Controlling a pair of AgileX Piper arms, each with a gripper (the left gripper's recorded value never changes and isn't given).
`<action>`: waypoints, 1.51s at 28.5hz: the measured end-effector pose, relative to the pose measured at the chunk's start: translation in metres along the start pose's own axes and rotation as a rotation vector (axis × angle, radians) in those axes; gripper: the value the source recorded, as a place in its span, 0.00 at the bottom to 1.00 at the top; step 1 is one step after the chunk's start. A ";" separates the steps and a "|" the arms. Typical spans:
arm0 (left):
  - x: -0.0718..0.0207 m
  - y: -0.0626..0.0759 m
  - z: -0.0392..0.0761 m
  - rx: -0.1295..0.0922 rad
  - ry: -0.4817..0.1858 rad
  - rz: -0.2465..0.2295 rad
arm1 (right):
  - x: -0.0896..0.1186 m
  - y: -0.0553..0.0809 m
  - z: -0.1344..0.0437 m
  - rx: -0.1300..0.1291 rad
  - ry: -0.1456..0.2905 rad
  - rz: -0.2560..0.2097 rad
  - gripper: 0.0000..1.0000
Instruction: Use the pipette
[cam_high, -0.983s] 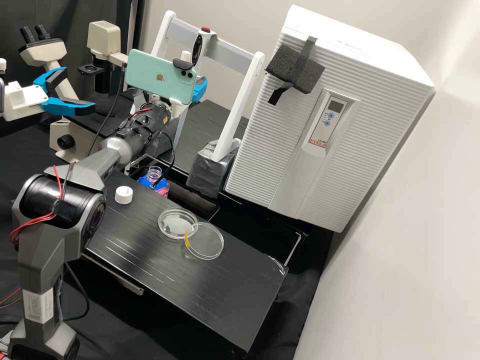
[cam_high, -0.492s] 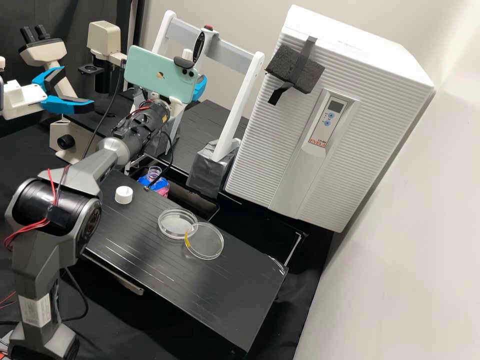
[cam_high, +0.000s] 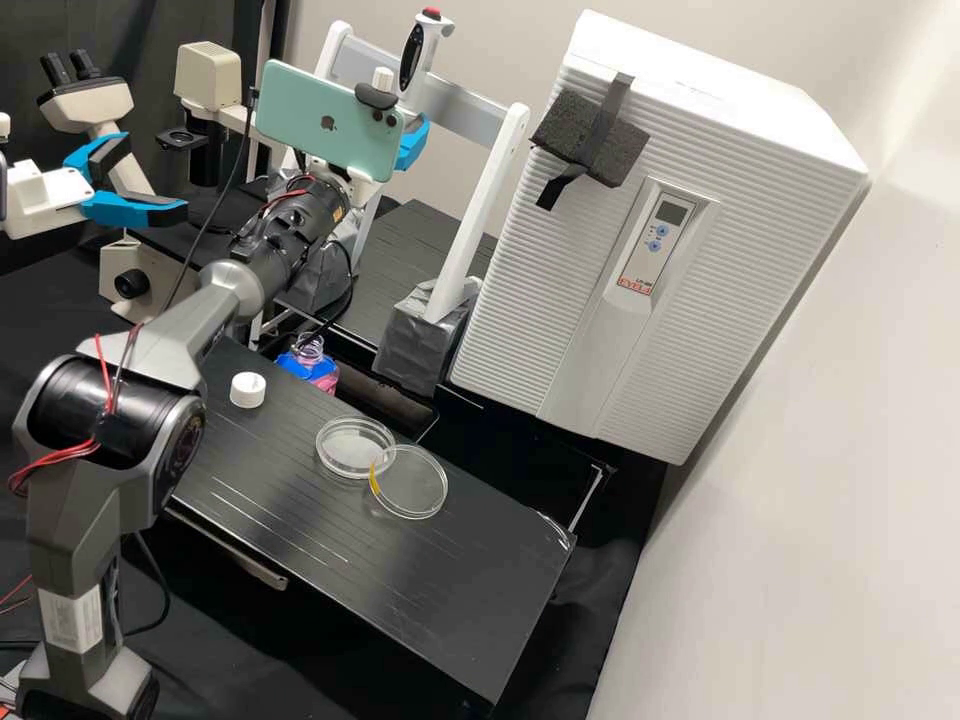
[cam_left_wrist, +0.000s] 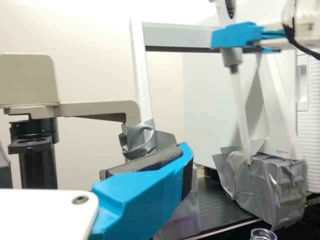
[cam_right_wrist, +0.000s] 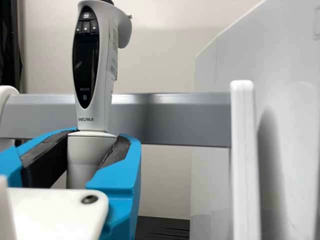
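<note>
the right gripper (cam_right_wrist: 82, 165) is clamped on the pipette (cam_right_wrist: 95, 75), its two blue fingers pressed against the pale barrel just under the dark display panel, with the body upright. in the high view the pipette's head stands above the grey crossbar of the white stand (cam_high: 470, 110), and in the left wrist view its thin shaft hangs down below the fingers in front of that stand. the left gripper (cam_high: 140, 180) is well apart from this, beside the microscope (cam_high: 90, 110), with its fingers spread and nothing between them. lower down, behind the black tray (cam_high: 400, 580), a bottle of pink liquid (cam_high: 312, 362) stands uncapped, its white cap (cam_high: 247, 389) just beside it, and an open petri dish (cam_high: 352, 445) lies on the tray with its lid (cam_high: 410, 482) touching its edge. as i judge it, the grasp is done; bringing the pipette down to the bottle, drawing liquid and dispensing into the dish are all left.
</note>
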 end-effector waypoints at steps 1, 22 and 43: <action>0.0000 0.000 0.000 -0.009 0.002 0.000 | -0.003 -0.001 0.002 0.006 -0.002 0.001 0.00; -0.0097 -0.061 0.027 -0.029 -0.086 -0.211 | -0.083 -0.027 0.015 0.164 0.050 0.183 0.00; -0.0201 -0.092 0.032 -0.059 -0.078 -0.319 | -0.088 -0.064 0.035 0.029 0.032 0.222 0.00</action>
